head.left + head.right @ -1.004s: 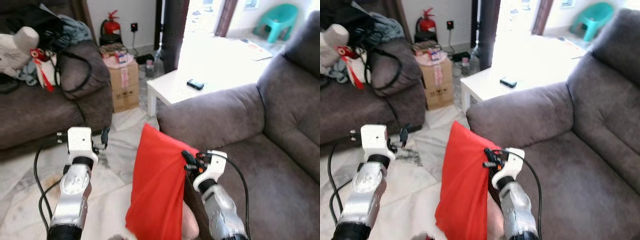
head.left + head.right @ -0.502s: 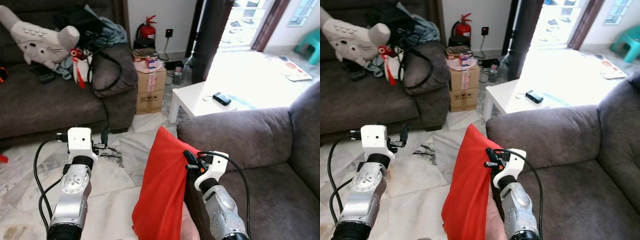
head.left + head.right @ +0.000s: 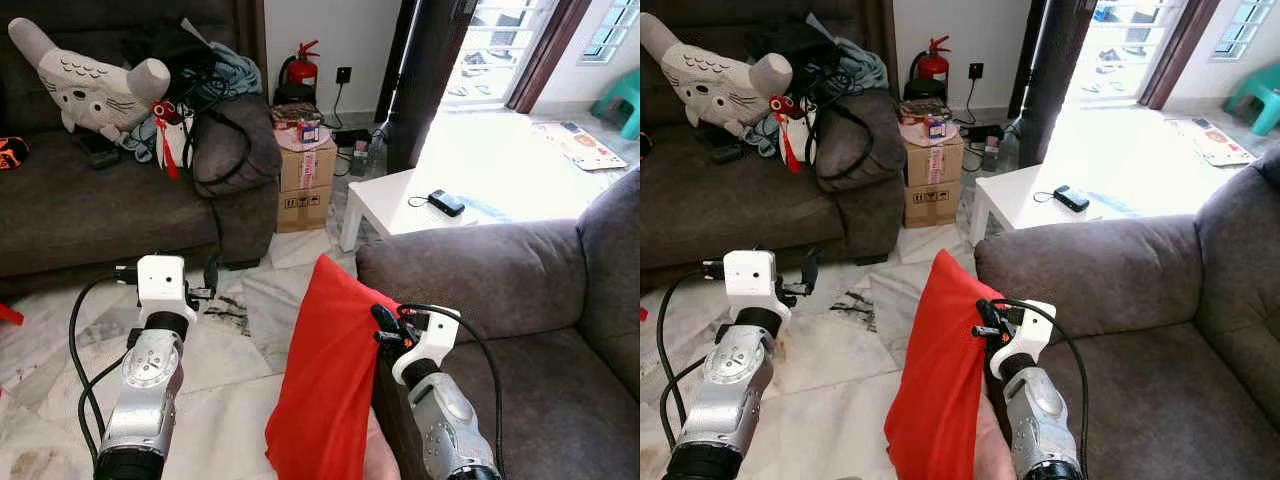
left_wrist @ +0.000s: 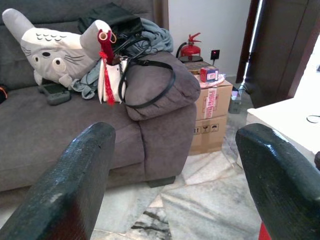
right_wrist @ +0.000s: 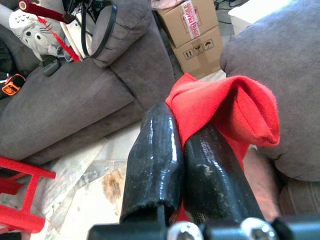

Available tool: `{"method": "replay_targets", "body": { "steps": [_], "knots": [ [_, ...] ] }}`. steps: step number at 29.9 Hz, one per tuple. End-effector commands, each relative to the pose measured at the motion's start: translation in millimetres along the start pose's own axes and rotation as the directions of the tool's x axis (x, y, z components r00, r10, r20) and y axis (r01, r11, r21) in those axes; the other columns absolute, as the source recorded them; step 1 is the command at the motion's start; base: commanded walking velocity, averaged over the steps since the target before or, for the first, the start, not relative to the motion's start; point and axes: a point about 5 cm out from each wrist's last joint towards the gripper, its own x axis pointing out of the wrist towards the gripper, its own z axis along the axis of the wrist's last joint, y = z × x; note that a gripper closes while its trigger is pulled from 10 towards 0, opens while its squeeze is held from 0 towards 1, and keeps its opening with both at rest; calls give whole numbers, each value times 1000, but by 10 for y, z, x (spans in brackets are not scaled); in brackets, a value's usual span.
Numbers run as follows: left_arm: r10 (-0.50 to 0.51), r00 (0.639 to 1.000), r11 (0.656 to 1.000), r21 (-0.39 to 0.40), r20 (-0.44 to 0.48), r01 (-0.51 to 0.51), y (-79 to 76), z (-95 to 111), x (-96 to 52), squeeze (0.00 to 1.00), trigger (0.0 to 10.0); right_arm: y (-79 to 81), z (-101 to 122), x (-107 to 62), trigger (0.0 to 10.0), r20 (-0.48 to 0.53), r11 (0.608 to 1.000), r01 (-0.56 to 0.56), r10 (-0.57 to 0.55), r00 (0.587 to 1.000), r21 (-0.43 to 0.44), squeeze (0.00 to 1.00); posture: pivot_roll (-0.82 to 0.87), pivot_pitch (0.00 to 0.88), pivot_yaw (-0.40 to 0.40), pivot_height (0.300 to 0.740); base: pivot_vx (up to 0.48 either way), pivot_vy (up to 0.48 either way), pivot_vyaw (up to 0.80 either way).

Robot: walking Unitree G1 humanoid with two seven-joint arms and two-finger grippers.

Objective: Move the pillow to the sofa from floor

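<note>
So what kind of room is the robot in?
Most likely a living room in a home. There are two grey sofas, a low white table, and a big stuffed toy on one sofa.

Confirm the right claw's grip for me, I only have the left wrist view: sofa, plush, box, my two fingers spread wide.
Observer: The right claw is shut on a corner of the red pillow.
Operator: Pillow off the floor?
Observer: It hangs from that corner in the air, beside the grey sofa's armrest.
Operator: Which sofa is closer?
Observer: That one, on the robot's right; its seat lies just past the right claw.
</note>
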Motion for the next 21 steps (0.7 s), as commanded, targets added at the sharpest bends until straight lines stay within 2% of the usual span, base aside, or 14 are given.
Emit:
{"method": "replay_targets", "body": {
  "steps": [1,10,21],
  "knots": [
    [-8,1000,1000,-3,-21,8,-32,-48,-12,0,10000,11,337,86,10000,153,999,-7,14,988,-46,0,136,0,-101,740,0,0,0],
    [-5,1000,1000,-15,-24,4,-30,-55,-20,0,10000,-41,352,88,10000,158,999,26,-18,987,-45,0,136,0,-101,740,0,0,0],
    [-1,1000,1000,-25,-30,1,-28,-54,-12,0,10000,-76,387,91,10000,177,998,50,-43,983,-35,0,135,0,-99,740,0,340,0]
  ]
}}
